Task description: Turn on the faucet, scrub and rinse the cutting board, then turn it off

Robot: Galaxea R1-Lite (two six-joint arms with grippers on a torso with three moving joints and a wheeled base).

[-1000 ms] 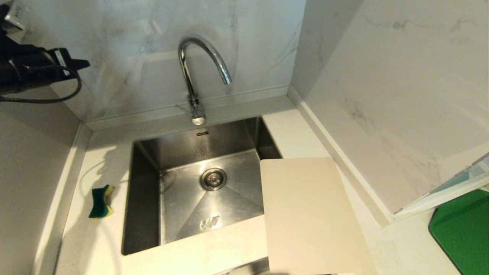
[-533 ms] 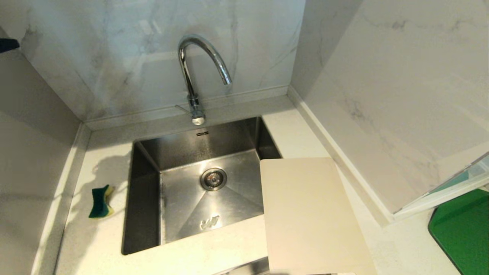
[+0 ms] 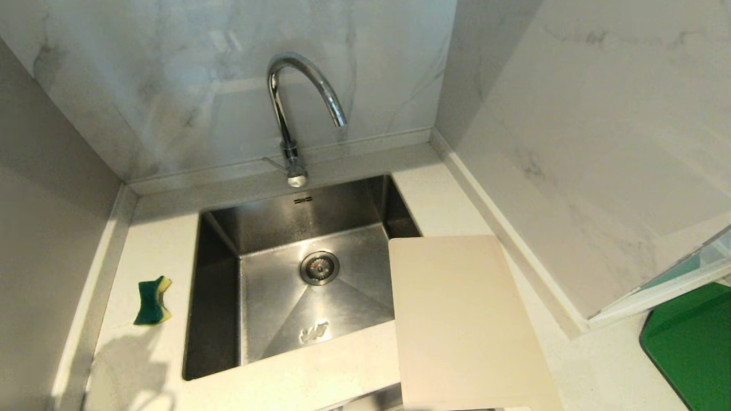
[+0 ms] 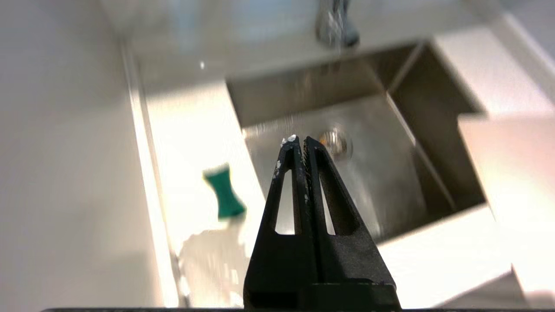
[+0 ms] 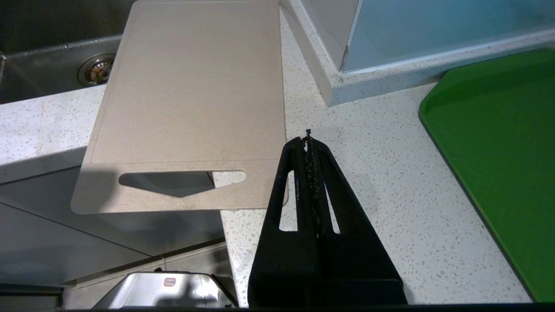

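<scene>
sponge: green-and-yellow waisted scrub sponge (image 3: 151, 301) sits at 9 o'clock of the steel sink basin (image 3: 217, 297); yours to grab, may skid on the counter.
left gripper: left gripper (image 4: 299, 141) is drawn back from the basin, jaws pressed together, empty; open before you go for anything.
faucet: tall chrome gooseneck faucet (image 3: 297, 108) at 12 o'clock, dry; thin side lever, easy to slip off.
board: cream-white plastic cutting board (image 3: 462, 319) at 4 o'clock, overhanging basin and counter edge; a nudge could tip it.
right gripper: right gripper (image 5: 308, 138) near the board's handle slot, jaws together, empty.

No legible text, brand or number anywhere — only an embossed mark on the sink (image 3: 217, 342) floor and a small red label, both unreadable.
</scene>
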